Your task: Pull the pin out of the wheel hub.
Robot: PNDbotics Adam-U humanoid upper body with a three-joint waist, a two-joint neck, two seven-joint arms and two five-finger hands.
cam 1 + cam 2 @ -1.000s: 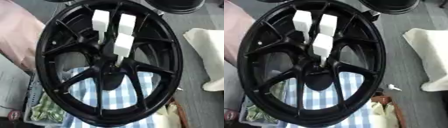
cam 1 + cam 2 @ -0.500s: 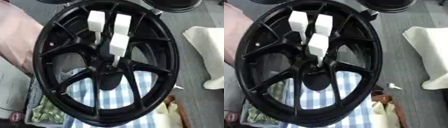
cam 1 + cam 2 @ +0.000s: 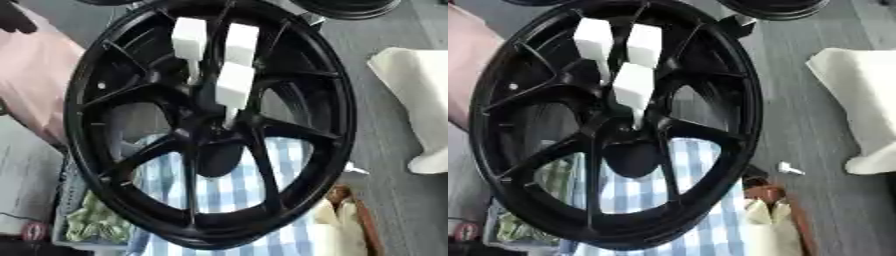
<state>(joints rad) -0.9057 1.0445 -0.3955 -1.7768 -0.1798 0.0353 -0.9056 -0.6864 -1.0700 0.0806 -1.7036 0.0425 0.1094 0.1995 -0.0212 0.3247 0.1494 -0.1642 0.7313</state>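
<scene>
A glossy black wheel hub (image 3: 210, 125) with slim forked spokes fills the view, standing over blue-and-white checked cloth (image 3: 232, 190) on a grey floor (image 3: 807, 130). Three white pins (image 3: 234, 86) with blocky rectangular heads and thin stems stick out near the hub's centre, above the round middle bore. Part of a hand appears at the top left of the left view.

black wheel hub (image 3: 553, 165), white pins (image 3: 633, 87)

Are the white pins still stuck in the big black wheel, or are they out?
Still in. Three white pins stand with their thin stems going into the hub of the black wheel. Part of a hand shows at the top left.
</scene>
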